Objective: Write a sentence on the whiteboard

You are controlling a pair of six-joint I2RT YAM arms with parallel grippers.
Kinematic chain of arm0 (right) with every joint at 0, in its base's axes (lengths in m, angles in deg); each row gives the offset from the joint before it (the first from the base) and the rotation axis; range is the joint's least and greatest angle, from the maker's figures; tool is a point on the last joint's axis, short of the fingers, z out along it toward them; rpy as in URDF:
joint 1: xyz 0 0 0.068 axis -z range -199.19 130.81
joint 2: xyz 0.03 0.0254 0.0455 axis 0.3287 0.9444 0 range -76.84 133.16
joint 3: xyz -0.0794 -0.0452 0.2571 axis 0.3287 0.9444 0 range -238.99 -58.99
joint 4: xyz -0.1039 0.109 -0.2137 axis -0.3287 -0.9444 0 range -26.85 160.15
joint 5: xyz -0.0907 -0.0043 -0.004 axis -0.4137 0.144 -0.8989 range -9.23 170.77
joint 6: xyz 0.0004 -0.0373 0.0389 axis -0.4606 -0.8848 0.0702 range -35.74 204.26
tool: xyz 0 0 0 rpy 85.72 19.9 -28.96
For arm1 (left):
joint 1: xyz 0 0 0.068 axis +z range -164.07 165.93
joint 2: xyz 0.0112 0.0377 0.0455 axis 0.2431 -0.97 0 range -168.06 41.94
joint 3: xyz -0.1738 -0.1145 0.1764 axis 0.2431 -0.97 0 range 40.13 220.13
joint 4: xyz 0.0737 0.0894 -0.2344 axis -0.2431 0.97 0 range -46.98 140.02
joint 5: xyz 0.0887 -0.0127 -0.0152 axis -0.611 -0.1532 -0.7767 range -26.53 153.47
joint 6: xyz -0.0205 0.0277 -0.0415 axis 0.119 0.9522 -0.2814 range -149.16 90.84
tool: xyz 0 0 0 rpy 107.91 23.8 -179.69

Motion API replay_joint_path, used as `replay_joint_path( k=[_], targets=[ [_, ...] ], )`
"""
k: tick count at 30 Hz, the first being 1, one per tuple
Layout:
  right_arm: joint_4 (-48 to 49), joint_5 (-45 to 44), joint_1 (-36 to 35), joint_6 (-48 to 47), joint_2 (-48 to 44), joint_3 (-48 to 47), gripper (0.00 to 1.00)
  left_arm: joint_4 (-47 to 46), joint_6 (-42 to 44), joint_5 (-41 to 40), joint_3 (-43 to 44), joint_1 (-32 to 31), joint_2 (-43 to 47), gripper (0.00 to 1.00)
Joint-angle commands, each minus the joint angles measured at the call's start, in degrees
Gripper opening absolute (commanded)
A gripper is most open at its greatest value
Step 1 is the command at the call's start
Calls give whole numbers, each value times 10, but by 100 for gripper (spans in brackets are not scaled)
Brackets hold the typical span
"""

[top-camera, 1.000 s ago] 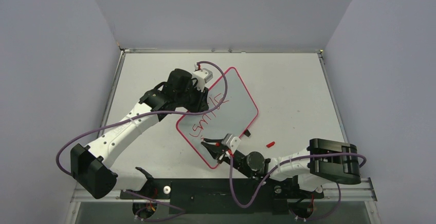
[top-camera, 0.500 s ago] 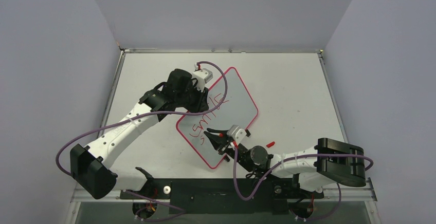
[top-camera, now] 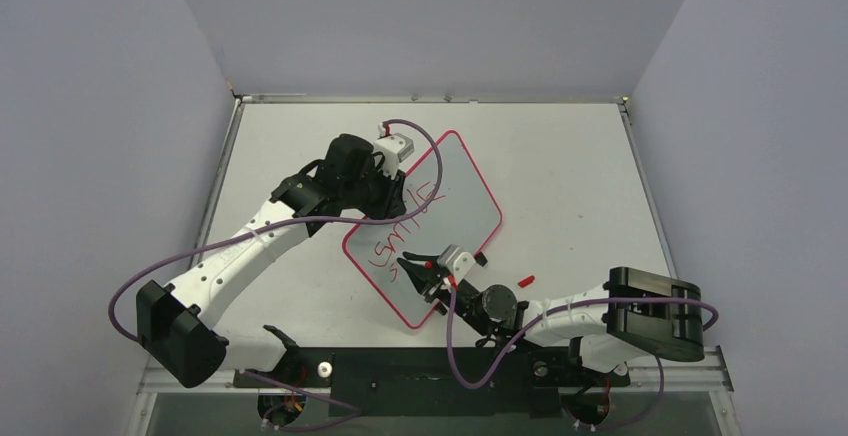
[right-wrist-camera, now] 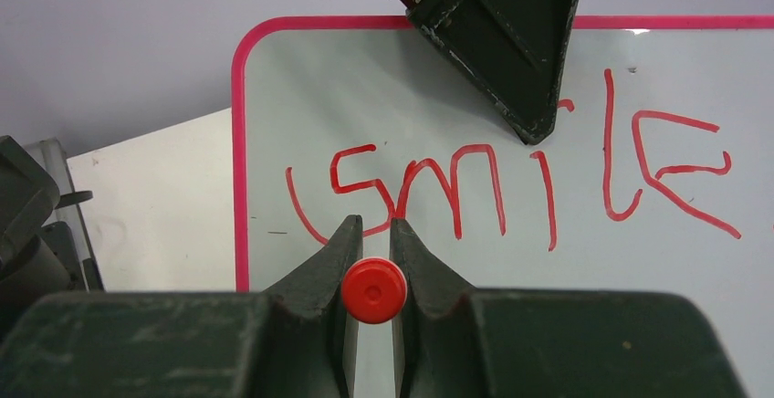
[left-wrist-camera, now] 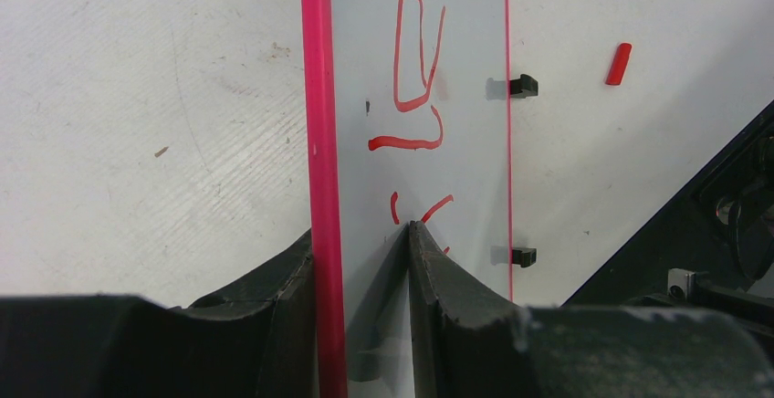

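From above, the whiteboard (top-camera: 465, 191) lies near the middle of the table (top-camera: 580, 156). Its long axis runs from the near-left toward the far-right corner. The left claw (top-camera: 393, 193) is clenched on the board's long edge facing the table's left side. The right claw (top-camera: 414, 265) is the nearer one to the unwritten area. It hovers over the board's near end, grasping a red marker (top-camera: 428, 265). A small red marker cap (top-camera: 526, 280) lies on the table towards the near-right.

In the left wrist view, the left claw (left-wrist-camera: 360, 234) pinches the board's pink rim. Two black clips (left-wrist-camera: 522, 85) sit on the opposite edge.

In the right wrist view, the right claw (right-wrist-camera: 374, 226) grips the marker (right-wrist-camera: 374, 290), seen end-on, so its tip is hidden and I cannot tell whether it touches the board. The sentence (right-wrist-camera: 511, 183) so far reads "smile", with a curved stroke before the "s". The claw sits just under that "s", and from above a small red mark shows beneath the word's start, which I judge is where a second line has begun. No brand is legible.
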Motion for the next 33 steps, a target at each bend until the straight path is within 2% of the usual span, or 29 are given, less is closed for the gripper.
replay_joint_path(
  k=[1,6,14,18,28,33],
  targets=[
    [23,-8,5,6,9,3,0,19,75,-72,-17,-5,2,0],
    [30,-15,11,6,22,3,0,19,75,-73,-17,-5,2,0],
    [46,-76,23,2,38,0,0,19,75,-72,-16,-5,2,0],
    [43,-77,30,-6,37,-5,0,19,75,-72,-17,-5,1,0],
    [-20,-57,13,-21,-42,-12,0,18,75,-74,-17,-5,1,0],
    [-22,-50,11,-18,-38,-24,0,19,76,-75,-17,-5,1,0]
  ],
)
